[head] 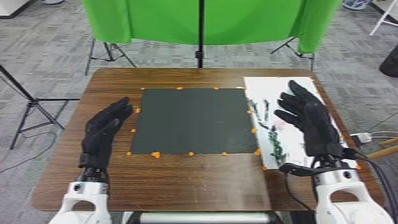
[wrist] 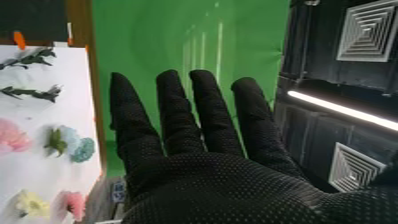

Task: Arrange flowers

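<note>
- The robot's left hand in a black fabric glove (head: pixel 105 125) is over the left side of the brown wooden table (head: pixel 187 192), its fingers loosely extended and grasping nothing.
- The right hand, also black-gloved (head: pixel 313 122), is over the white rectangular sheet (head: pixel 282 85); its fingers are straight and spread, released from everything.
- On that sheet lies a long green leafy stem (head: pixel 276 145). It is probably light and bendy, so a pinch low on the stalk should spare the leaves.
- Also on the sheet are a large pink bloom (wrist: pixel 11 138), a pale blue bloom (wrist: pixel 82 149) and a cream-yellow one (wrist: pixel 32 204). The petals look soft and easily crushed; grip beneath the head, gently, since a thin stem could roll or slip against the fabric.
- Beside the sheet, the dark square mat (head: pixel 192 120) seems the likely place for arranging them.
</note>
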`<action>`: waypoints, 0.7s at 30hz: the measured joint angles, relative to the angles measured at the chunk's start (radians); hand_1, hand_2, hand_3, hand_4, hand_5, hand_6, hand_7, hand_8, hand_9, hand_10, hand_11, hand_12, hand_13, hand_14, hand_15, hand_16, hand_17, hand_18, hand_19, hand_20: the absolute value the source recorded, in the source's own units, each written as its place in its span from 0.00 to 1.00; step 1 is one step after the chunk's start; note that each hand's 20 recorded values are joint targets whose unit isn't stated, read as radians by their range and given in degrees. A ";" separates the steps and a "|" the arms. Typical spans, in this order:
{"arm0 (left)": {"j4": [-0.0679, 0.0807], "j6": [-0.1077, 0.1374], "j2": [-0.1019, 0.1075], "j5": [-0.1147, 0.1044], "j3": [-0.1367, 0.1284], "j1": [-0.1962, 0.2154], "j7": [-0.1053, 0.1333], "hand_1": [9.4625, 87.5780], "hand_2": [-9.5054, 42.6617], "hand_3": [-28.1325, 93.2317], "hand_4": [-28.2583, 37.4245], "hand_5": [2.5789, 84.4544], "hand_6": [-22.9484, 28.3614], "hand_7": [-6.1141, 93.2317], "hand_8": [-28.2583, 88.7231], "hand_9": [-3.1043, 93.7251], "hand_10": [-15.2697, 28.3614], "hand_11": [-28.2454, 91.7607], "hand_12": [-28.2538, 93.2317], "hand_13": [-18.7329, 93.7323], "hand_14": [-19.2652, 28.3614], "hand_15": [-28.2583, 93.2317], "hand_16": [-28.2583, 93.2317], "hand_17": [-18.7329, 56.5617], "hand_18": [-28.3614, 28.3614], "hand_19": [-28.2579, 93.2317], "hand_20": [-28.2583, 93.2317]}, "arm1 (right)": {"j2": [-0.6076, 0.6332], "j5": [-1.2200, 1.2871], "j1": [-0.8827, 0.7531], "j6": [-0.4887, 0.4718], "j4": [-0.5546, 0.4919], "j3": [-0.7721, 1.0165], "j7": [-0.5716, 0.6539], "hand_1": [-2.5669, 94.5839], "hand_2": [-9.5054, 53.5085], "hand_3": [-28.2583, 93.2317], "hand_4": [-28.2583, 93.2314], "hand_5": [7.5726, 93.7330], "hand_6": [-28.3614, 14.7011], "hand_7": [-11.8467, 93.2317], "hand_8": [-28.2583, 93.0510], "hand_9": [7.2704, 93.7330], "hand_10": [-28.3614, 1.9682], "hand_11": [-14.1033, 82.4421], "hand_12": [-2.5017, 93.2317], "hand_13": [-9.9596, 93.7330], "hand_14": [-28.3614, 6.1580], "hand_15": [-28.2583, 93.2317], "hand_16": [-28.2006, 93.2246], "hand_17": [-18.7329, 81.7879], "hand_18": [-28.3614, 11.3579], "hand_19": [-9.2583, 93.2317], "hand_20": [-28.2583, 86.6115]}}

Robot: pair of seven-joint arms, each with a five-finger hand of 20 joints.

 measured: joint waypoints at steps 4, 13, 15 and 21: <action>0.000 0.002 0.002 -0.014 -0.001 0.000 0.001 0.23 0.02 0.78 0.17 0.54 0.49 0.18 0.19 0.49 0.65 0.36 0.33 0.48 0.73 0.31 0.26 0.39 0.70 0.28 0.43 | 0.000 -0.011 0.003 0.000 0.001 -0.010 -0.005 0.22 0.00 0.73 0.00 0.26 0.61 0.23 0.16 0.37 0.47 0.19 0.20 0.41 0.44 0.32 0.37 0.46 0.18 0.12 0.46; -0.001 -0.001 0.000 -0.006 0.001 0.006 -0.009 0.24 0.03 0.78 0.17 0.54 0.49 0.18 0.19 0.49 0.65 0.36 0.33 0.48 0.73 0.32 0.26 0.39 0.70 0.28 0.43 | 0.011 -0.124 -0.006 0.086 -0.027 -0.034 0.071 0.41 0.00 0.72 0.00 0.48 0.59 0.35 0.15 0.56 0.41 0.38 0.26 0.66 0.48 0.45 0.41 0.65 0.38 0.39 0.70; -0.003 0.000 0.000 -0.006 0.000 0.009 -0.013 0.24 0.03 0.78 0.17 0.54 0.49 0.18 0.19 0.49 0.65 0.36 0.33 0.48 0.73 0.32 0.26 0.38 0.70 0.28 0.43 | 0.024 -0.210 -0.007 0.184 -0.038 -0.065 0.126 0.43 0.00 0.66 0.00 0.51 0.59 0.35 0.15 0.56 0.41 0.41 0.27 0.66 0.47 0.50 0.41 0.65 0.38 0.49 0.68; -0.003 -0.001 -0.001 -0.001 0.000 0.008 -0.022 0.24 0.03 0.77 0.17 0.55 0.49 0.18 0.19 0.49 0.65 0.36 0.33 0.48 0.74 0.32 0.26 0.38 0.70 0.28 0.43 | 0.063 -0.581 -0.008 0.192 -0.073 -0.059 0.313 0.58 0.00 0.24 0.16 0.58 0.55 0.30 0.18 0.64 0.40 0.44 0.29 0.74 0.48 0.59 0.42 0.71 0.41 0.71 0.63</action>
